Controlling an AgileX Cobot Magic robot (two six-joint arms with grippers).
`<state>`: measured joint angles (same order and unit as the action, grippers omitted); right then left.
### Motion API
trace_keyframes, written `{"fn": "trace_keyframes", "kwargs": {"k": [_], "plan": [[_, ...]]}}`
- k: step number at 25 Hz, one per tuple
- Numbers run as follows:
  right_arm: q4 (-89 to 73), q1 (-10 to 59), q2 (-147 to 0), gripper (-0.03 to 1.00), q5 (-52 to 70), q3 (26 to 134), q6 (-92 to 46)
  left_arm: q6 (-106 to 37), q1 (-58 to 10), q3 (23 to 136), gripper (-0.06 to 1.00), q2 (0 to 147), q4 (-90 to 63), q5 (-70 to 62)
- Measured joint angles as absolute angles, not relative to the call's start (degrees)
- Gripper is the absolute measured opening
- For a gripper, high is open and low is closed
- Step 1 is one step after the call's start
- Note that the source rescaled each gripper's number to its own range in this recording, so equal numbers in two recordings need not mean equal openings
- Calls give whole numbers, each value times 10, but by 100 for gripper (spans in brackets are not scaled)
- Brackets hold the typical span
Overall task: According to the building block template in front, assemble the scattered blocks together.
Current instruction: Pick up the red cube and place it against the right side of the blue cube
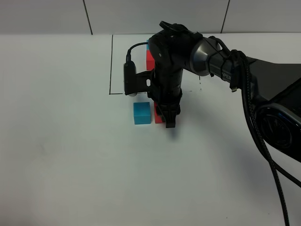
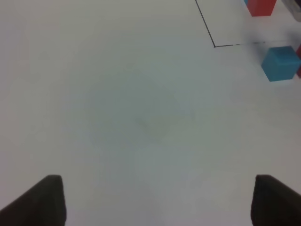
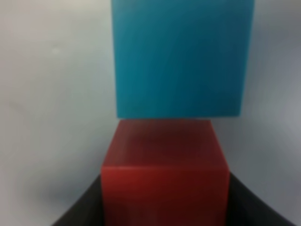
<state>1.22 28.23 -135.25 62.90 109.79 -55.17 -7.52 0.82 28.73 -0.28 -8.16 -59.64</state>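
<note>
A blue cube (image 1: 141, 113) sits on the white table, with a red block (image 1: 158, 117) just to its right. My right gripper (image 1: 170, 120) reaches in from the right and points down, shut on the red block. In the right wrist view the red block (image 3: 164, 183) fills the gap between the dark fingers (image 3: 87, 207), with the blue cube (image 3: 181, 56) just beyond its far face. The template, a red block (image 1: 150, 59) with a blue one (image 1: 148, 45) against it, stands behind the arm, partly hidden. My left gripper (image 2: 157, 202) is open and empty over bare table.
A thin black outline (image 1: 111, 70) marks a rectangle at the back around the template. In the left wrist view the blue cube (image 2: 281, 63) and the template's red block (image 2: 261, 6) show far off. The right arm's dark body (image 1: 263, 89) crosses the right side.
</note>
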Motion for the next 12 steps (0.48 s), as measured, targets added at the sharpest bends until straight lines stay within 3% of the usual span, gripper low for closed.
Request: {"fn": "trace_keyframes", "kwargs": {"k": [12], "plan": [[5,282,-1385,2,650,1138,-546,-75,8,287,68,-3,-82,-596]]}}
